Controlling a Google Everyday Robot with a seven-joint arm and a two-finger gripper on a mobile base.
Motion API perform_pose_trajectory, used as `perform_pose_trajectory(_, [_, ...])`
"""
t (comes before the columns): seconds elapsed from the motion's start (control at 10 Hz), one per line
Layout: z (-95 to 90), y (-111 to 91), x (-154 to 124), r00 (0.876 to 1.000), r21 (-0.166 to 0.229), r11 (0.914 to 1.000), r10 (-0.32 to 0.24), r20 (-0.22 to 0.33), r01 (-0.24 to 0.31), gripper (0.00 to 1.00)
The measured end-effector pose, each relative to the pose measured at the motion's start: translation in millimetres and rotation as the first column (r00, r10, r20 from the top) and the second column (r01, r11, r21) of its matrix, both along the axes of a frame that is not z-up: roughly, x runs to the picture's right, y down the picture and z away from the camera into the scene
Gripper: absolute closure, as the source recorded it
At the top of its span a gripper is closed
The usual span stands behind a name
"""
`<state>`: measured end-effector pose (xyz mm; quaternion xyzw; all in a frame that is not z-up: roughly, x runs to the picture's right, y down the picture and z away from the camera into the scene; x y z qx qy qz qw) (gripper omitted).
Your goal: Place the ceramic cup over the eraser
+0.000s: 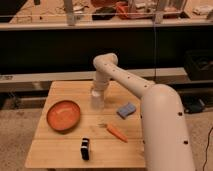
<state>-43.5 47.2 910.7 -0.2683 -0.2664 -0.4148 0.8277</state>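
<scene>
A wooden table [60, 145] is standing in front of a long, dark shelving unit [55, 50], and the robot's thick white arm [160, 115] is rising from the near right corner of the scene, bending at an elbow above the table's far edge and pointing straight down. The gripper [97, 93] is hanging at the end of that downward section, right over the far middle of the table, and it is sitting on top of the small white cup [96, 101]. Whether it is clamping the cup or merely resting around it cannot be told. The cup is standing upright on the wood, between the orange bowl [63, 115] to its left and a blue pad [126, 110] to its right, touching neither. The bowl is sitting on the left side of the table. Nearer than the blue pad, a carrot [117, 132] is lying at a slant, its thin end pointing away from the cup. A small black block [85, 148] is standing close to the near edge, well apart from the cup.
</scene>
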Motion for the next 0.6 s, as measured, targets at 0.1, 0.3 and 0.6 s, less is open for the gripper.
perform_pose_trajectory(0.1, [-1.4, 0.2, -0.1, 1.000, 0.000, 1.0000, -0.005, 0.002, 0.005, 0.94])
perform_pose_trajectory(0.3, [-2.0, 0.6, -0.2, 1.000, 0.005, 0.9999, -0.010, 0.004, 0.010, 0.94])
perform_pose_trajectory(0.6, [-4.0, 5.0, -0.5, 1.000, 0.002, 0.9997, -0.023, 0.014, 0.023, 0.94])
